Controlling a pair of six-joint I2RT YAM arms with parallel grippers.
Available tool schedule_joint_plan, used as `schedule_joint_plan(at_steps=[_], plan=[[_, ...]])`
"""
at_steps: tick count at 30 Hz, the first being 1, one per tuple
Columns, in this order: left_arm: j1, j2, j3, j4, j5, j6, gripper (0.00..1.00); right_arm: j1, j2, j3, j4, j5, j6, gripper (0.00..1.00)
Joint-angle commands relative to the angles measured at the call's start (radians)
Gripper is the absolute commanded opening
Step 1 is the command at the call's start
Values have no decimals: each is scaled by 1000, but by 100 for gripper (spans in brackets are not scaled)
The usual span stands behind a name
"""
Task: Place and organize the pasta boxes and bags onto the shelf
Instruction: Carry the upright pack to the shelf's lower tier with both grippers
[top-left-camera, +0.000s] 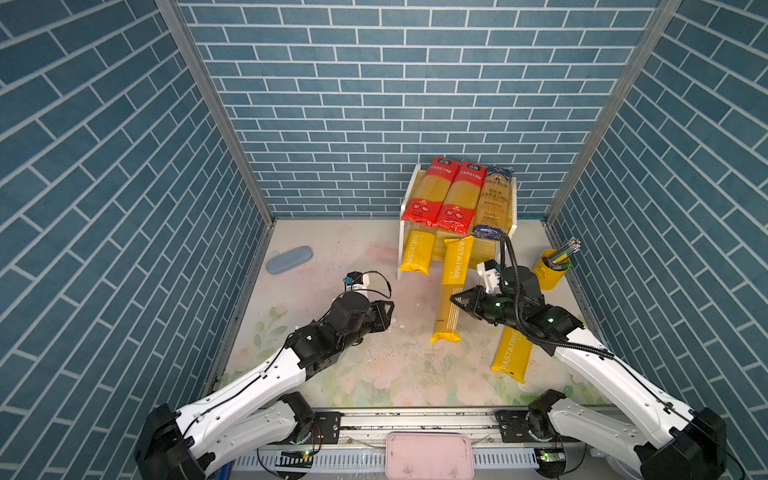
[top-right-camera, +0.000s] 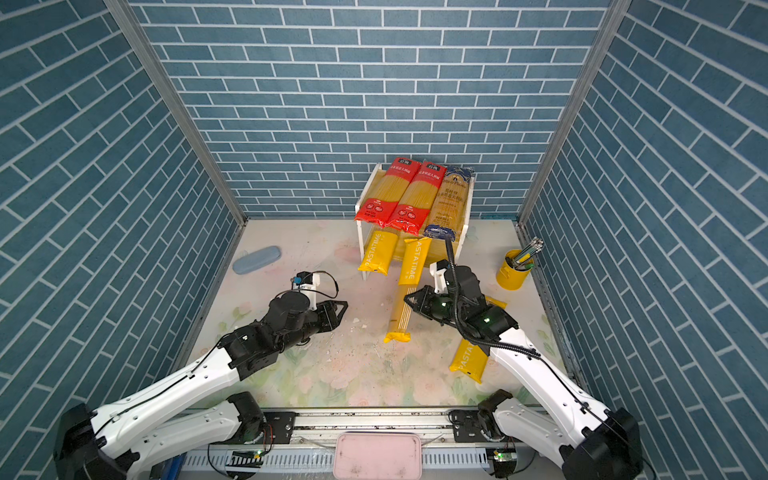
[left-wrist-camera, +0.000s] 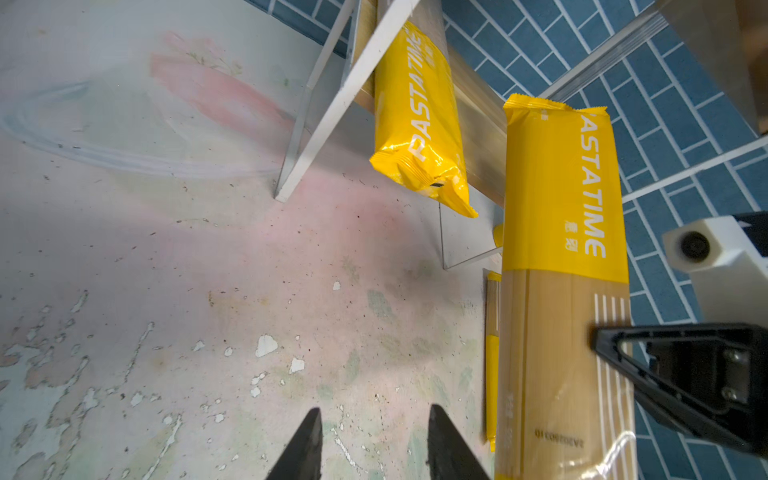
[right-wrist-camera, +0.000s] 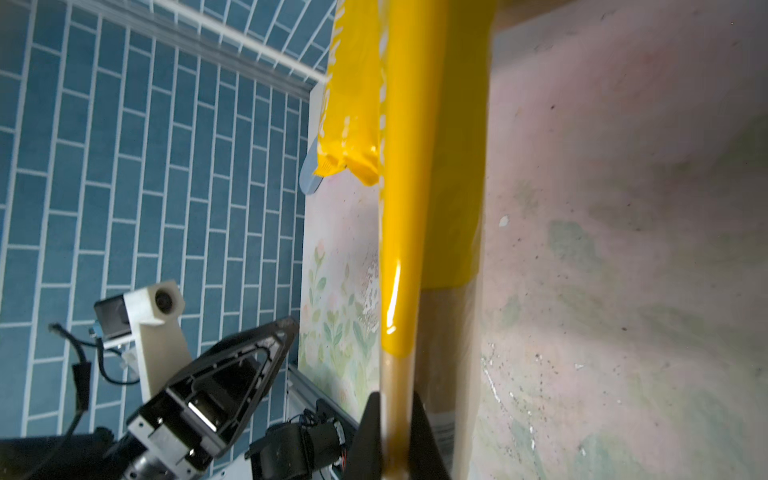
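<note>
Two grippers noted: right gripper (top-left-camera: 456, 299) clamped on striped packet (top-left-camera: 454, 266) mid-length; left gripper (top-left-camera: 388, 315) jaws apart, empty, left of centre. Packet centre-frame, long axis near vertical in frame, yellow end pointing up at shelf (top-left-camera: 514, 208) lower board. Likely step: loading; next, slide it lengthwise in beside yellow packet (top-left-camera: 413, 257).

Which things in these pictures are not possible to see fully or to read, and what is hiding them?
- Yellow packet on the table: far end hidden under the right arm in top left view, middle hidden in top right.
- Striped packet: near end cut off by the right wrist picture's edge.
- Blue-ended packet: print too small to read, top views.
- Shelf: lower board's back covered by the upper packets.
</note>
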Motion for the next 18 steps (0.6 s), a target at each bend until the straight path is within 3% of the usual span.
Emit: schedule_joint_plan(at_steps=[1,6,14,18], plan=[[-19,23,-1,57,9,10,43,-44,12,95,209,17,-53,0],[-34,50,-2,79,18,13,43,-64,103,159,249,38,-83,0],[-36,106,-118,336,73,-69,48,-90,207,252,274,43,-119,0],[-46,148,-105,356,83,-66,49,-118,276,237,280,41,-108,0]])
